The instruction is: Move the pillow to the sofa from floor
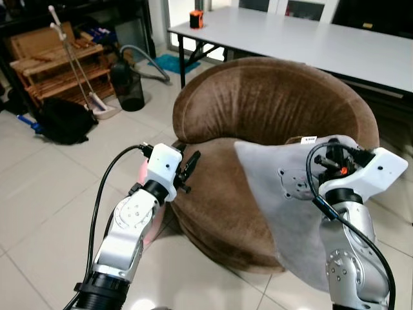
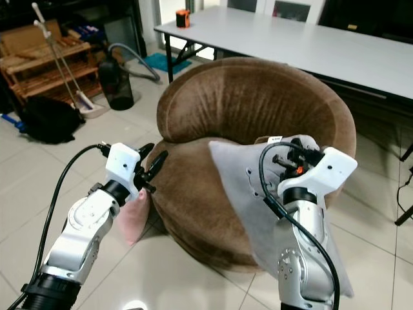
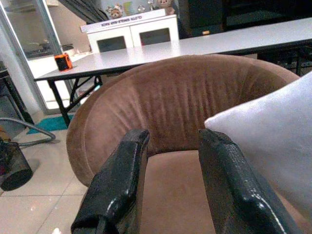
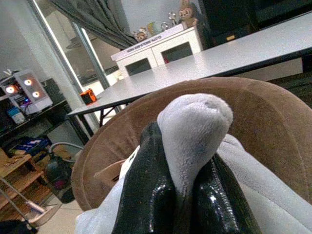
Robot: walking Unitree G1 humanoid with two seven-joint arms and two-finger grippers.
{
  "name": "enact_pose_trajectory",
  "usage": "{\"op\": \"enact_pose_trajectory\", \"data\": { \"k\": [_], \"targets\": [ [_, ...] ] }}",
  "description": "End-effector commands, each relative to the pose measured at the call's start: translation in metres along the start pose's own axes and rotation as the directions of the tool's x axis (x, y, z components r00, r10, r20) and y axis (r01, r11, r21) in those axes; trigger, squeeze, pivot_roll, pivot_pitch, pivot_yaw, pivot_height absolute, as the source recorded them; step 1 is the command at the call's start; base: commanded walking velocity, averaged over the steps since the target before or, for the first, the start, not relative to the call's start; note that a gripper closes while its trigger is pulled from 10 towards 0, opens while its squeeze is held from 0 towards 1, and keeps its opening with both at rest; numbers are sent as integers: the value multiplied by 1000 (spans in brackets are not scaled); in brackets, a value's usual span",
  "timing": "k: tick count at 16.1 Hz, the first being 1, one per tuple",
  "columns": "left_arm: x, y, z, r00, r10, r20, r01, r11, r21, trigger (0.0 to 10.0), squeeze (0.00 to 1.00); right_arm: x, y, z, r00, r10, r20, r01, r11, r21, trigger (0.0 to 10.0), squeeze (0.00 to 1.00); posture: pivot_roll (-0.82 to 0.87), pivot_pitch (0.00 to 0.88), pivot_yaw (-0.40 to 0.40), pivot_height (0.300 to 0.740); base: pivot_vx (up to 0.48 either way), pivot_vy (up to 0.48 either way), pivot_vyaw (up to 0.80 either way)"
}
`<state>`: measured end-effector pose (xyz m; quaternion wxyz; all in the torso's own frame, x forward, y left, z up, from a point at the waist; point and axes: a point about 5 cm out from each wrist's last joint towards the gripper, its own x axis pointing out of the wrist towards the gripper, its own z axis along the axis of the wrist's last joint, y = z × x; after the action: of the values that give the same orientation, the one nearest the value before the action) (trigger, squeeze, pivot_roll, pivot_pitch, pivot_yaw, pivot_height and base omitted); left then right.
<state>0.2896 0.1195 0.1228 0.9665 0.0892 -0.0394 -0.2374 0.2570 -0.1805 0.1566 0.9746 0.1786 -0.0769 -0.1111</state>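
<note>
the right pincer point(image 2: 288, 161) pinches the grey pillow point(image 2: 248, 194), draped over the brown sofa point(image 2: 258, 103) front edge. carry it deeper over the seat before releasing. left pincer point(image 1: 188, 169) is spread, empty.

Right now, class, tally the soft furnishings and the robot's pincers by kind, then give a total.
Grey pillow: 1
Pink pillow: 1
Brown sofa: 1
Pincers: 2, the left pincer open, the right pincer shut on the grey pillow
Total: 5
</note>
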Motion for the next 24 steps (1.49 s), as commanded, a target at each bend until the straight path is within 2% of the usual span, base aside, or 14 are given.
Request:
{"op": "enact_pose_trajectory", "data": {
  "k": [1, 4, 7, 18, 24],
  "targets": [
    [-1, 6, 1, 1000, 20, 6, -20, 1000, 1, 10000, 0, 3, 15, 13, 996, 64, 59, -64, 998, 4, 10000, 0, 13, 0, -23, 740, 0, 0, 0],
    [-2, 7, 4, 999, 25, 25, -24, 999, -30, 10000, 0, 4, 18, 13, 995, 82, 55, -83, 996, 13, 10000, 0, 20, 0, -33, 740, 343, 0, 0],
    [-3, 10, 2, 999, 30, 13, -30, 999, -20, 10000, 0, 6, 20, 10, 995, 94, 37, -94, 996, -9, 10000, 0, 27, 3, -40, 740, 391, 0, 0],
    [-2, 10, 3, 1000, 12, 13, -12, 1000, -16, 10000, 0, 8, 20, 3, 996, 88, 12, -89, 996, 29, 10000, 0, 43, 3, -35, 740, 432, 0, 0],
    [-5, 6, 1, 1000, -19, -1, 19, 1000, -10, 10000, 0, 6, 19, 2, 996, 84, 1, -84, 996, 25, 10000, 0, 42, 16, -34, 740, 432, 0, -581]
  ]
}}
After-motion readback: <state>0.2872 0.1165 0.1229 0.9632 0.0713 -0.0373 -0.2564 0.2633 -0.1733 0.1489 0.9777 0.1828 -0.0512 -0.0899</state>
